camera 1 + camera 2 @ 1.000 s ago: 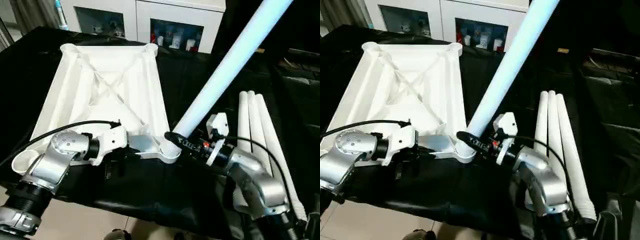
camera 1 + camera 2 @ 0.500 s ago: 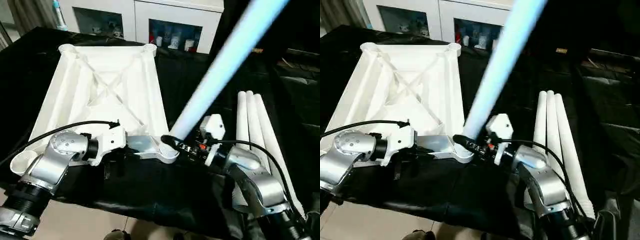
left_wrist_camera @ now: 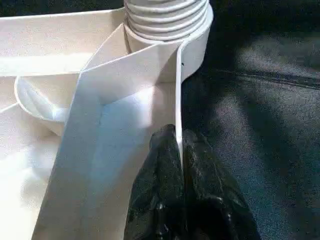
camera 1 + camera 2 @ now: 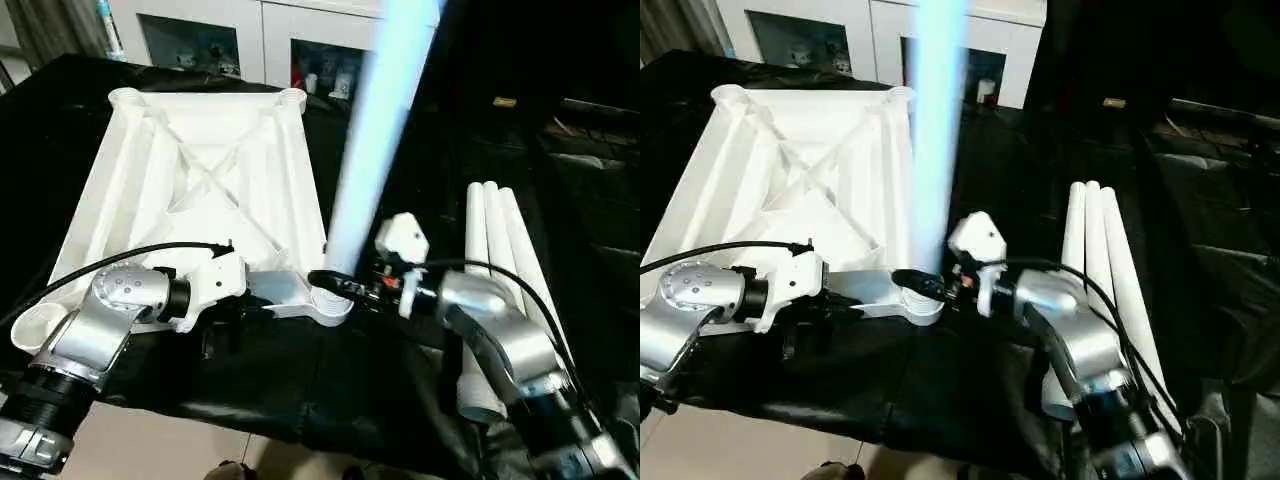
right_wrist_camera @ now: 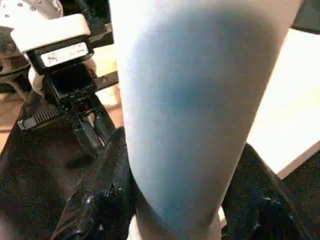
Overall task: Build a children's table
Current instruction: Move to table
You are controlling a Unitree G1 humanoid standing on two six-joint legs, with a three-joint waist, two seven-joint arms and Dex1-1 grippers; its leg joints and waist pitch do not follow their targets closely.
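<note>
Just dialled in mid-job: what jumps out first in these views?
A long white tapered tube leg stands nearly upright in the near right corner socket of the upturned white plastic ribbed tabletop, clamped low by the right gripper. The left gripper pinches the tabletop's near edge wall. Three more white legs lie side by side to the right on black cloth.
</note>
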